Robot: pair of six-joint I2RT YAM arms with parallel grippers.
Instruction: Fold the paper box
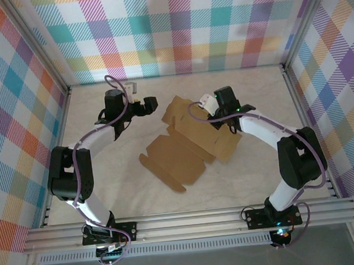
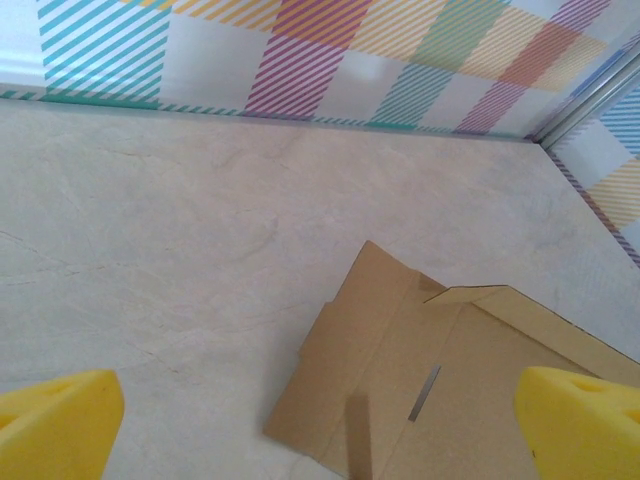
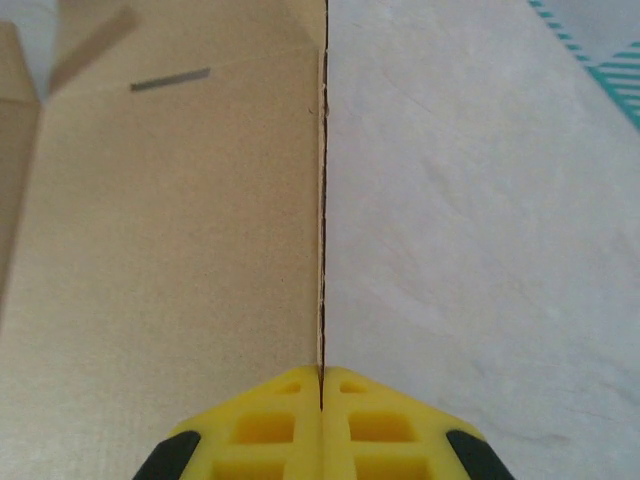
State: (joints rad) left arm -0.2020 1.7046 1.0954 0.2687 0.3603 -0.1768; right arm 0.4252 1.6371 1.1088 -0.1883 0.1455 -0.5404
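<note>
Nearest, the two arm bases stand at the table's edge on the near side of the paper box (image 1: 178, 160), which lies in the middle of the pale marbled table (image 1: 243, 182). The box is a brown corrugated sheet, mostly spread flat. Its near panel, with rounded tabs, reaches toward the left arm's side, and more panels run off to the far side and to the right.

Just past that near panel, over the box's right part, the right gripper (image 3: 321, 378) is raised above the table. Its yellow fingers (image 3: 260, 430) are pressed together with a thin cardboard edge pinched between them. In the right wrist view that edge runs straight away from the fingertips, with cardboard and a narrow slot (image 3: 170, 79) on one side and bare table on the other.

Off the box's far left corner the left gripper (image 1: 150, 104) hangs apart from the cardboard, its jaws spread wide with nothing between them. In the left wrist view its yellow fingertips (image 2: 60, 425) sit in the bottom corners, and a corner flap of the box lies below.

Beyond the box the table runs to the checked wall (image 1: 174, 27).
</note>
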